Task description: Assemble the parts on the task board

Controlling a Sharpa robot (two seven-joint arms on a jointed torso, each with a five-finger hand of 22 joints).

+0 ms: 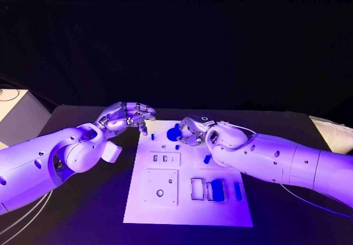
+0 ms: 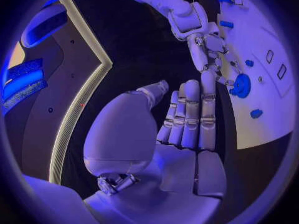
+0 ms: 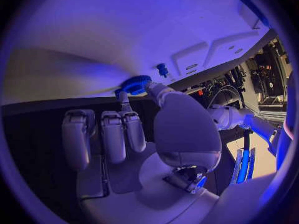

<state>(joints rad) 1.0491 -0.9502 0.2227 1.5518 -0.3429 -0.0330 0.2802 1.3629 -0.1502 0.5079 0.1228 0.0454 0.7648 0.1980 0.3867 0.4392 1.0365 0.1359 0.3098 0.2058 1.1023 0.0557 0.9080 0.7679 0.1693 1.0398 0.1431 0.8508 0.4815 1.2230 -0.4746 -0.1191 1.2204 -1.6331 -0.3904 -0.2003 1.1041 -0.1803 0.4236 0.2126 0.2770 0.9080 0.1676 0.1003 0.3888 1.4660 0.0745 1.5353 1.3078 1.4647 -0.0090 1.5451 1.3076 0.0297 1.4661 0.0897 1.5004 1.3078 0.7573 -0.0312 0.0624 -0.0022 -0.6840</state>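
Black table surface carries the white task board in the middle, with small blue parts seated or lying in its recesses. A round blue disc sits at the far end of the board, and the right hand is placed directly against it: in the right wrist view the disc is seen touched by a fingertip and the thumb on its ribbed rim (a pinch, as far as can be judged), with the remaining fingers curled lower and apart from it.

The left hand is held above the table just off the board's far left corner, fingers curled loosely with nothing seen in them; in its own wrist view the fingers are laid together and pointed toward the disc, which lies just beyond them on the board.

The disc is thus nearer the right hand, already in contact, and lies across the board edge from the left hand. Being round, the disc offers no long axis to align; a turn or a press straight down seems the likely next requirement.
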